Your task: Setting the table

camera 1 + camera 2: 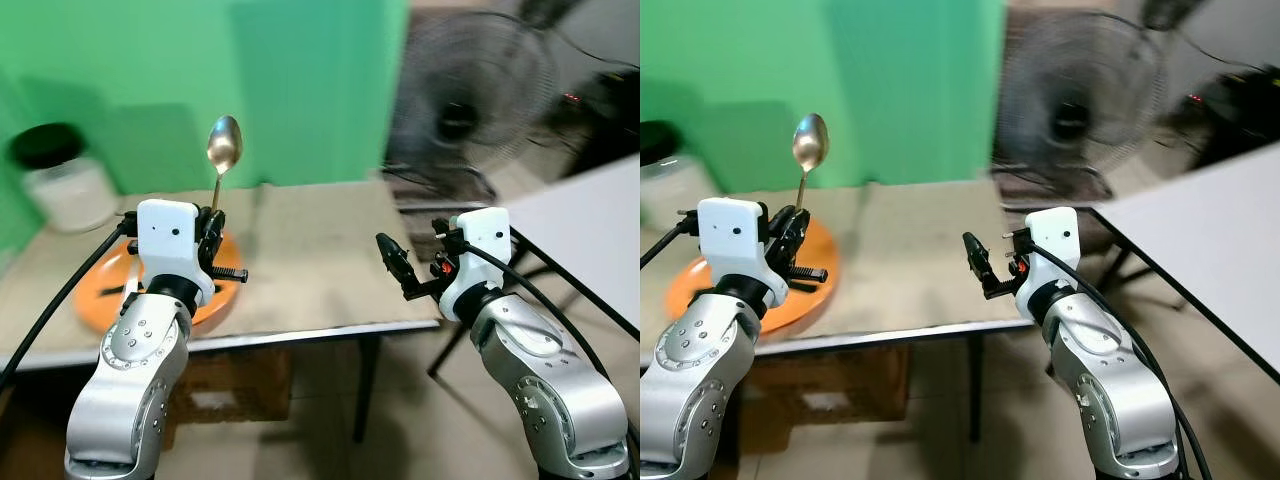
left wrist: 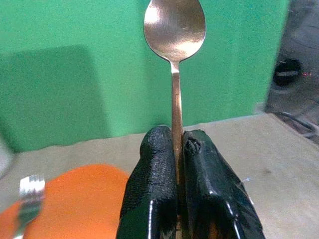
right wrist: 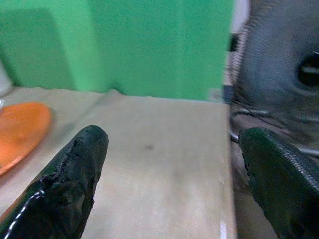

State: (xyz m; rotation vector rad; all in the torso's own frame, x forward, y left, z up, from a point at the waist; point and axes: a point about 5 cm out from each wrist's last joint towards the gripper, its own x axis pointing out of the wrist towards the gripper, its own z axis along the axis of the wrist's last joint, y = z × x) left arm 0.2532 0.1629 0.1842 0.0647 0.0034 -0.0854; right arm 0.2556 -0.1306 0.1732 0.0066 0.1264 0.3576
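Note:
My left gripper (image 1: 211, 232) is shut on the handle of a metal spoon (image 1: 224, 146), which stands upright with its bowl on top, above the near right part of an orange plate (image 1: 100, 305) on the beige table (image 1: 310, 270). In the left wrist view the spoon (image 2: 174, 30) rises between the black fingers (image 2: 152, 194), and a fork (image 2: 29, 199) lies at the plate's (image 2: 75, 199) edge. My right gripper (image 1: 397, 262) is open and holds nothing. It hovers over the table's right front corner. Its fingers (image 3: 75, 174) spread wide in the right wrist view.
A glass jar (image 1: 62, 180) with a black lid stands at the table's back left. A green wall (image 1: 250, 90) lies behind the table. A black floor fan (image 1: 470, 100) stands to the right, beside a white tabletop (image 1: 590, 215). A cardboard box (image 1: 235, 385) sits under the table.

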